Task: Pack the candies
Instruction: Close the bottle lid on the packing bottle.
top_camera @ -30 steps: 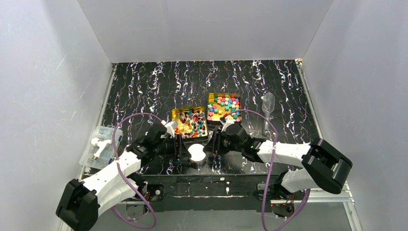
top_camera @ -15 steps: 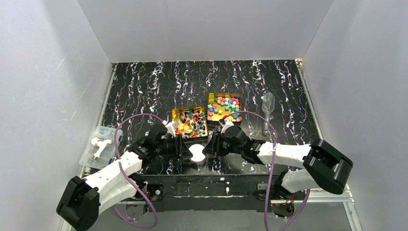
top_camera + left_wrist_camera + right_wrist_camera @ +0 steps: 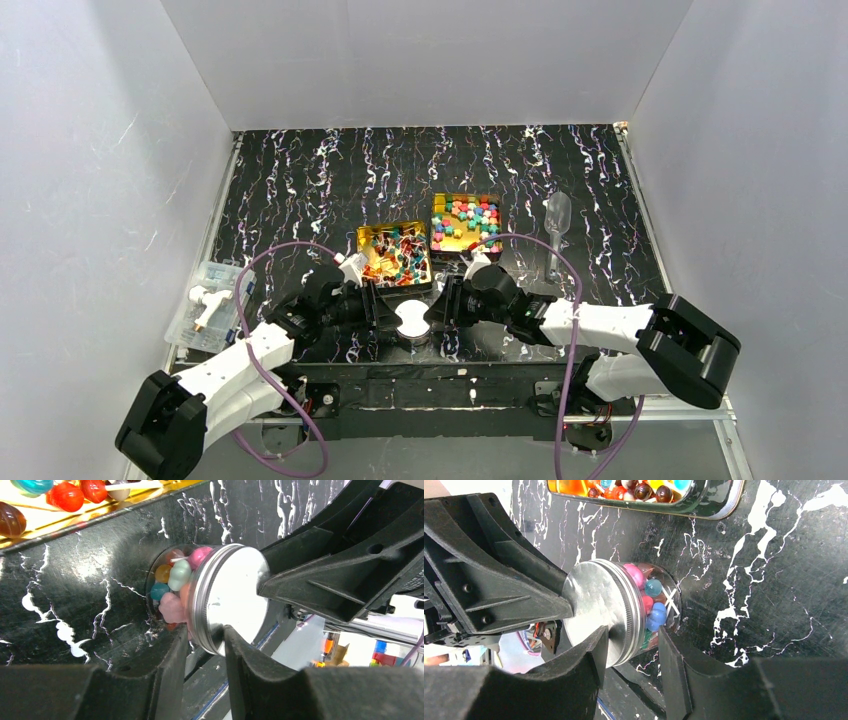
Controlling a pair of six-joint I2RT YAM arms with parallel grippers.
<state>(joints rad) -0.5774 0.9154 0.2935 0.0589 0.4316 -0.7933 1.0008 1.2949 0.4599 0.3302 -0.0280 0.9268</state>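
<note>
Overhead, the left claw (image 3: pixel 388 312) and the right claw (image 3: pixel 437 308) meet from opposite sides at a small jar (image 3: pixel 411 324) near the front edge of the black marbled surface (image 3: pixel 330 190). Just behind the jar sits a gold tin (image 3: pixel 362 240), and a second gold tin (image 3: pixel 436 200) stands beyond it to the right, both filled with loose candies (image 3: pixel 400 262). A clear scoop (image 3: pixel 556 225) lies to the right and a clear plastic box (image 3: pixel 205 310) to the far left, both well apart from the claws.

Through the left wrist camera, the left claw (image 3: pixel 205 632) has its fingers (image 3: pixel 170 670) partly apart, flanking the near rim of the jar's metal lid (image 3: pixel 227 595). They clamp it. More candies (image 3: pixel 175 577) fill the glass under the lid, and the right claw (image 3: pixel 270 577) touches the lid's far edge.

Through the right wrist camera, the right claw (image 3: pixel 631 635) is about half spread, its fingers (image 3: pixel 584 670) either side of the lidded jar. A firm grasp cannot be confirmed. The candies (image 3: pixel 651 602) show through the glass just past its fingertips, and the left claw (image 3: pixel 566 600) presses the opposite rim.
</note>
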